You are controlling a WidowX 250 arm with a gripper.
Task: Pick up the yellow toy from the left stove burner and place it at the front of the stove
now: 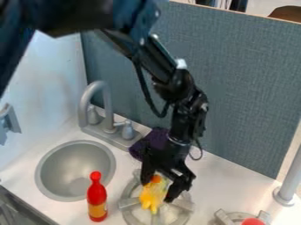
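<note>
1 black robot arm [156,59] enters from the top left, slants down toward the right, then bends at the wrist so that its gripper [157,190] hangs steeply over the near middle of the counter [214,184]. The gripper is at a yellow toy [153,195] with an orange top; whether it is clenched on the toy or released, I cannot tell. The toy is upright over the gray burner [125,203]. To the left stands a red bottle [97,197] with 1 yellow label [97,210], its print too small to tell. Farther left is the round sink [40,173], with a gray faucet [86,99] on its far side. A purple cloth [138,149] lies just behind the gripper. At the near right, a red item [253,222] is at burner number 2 [223,216].
</note>
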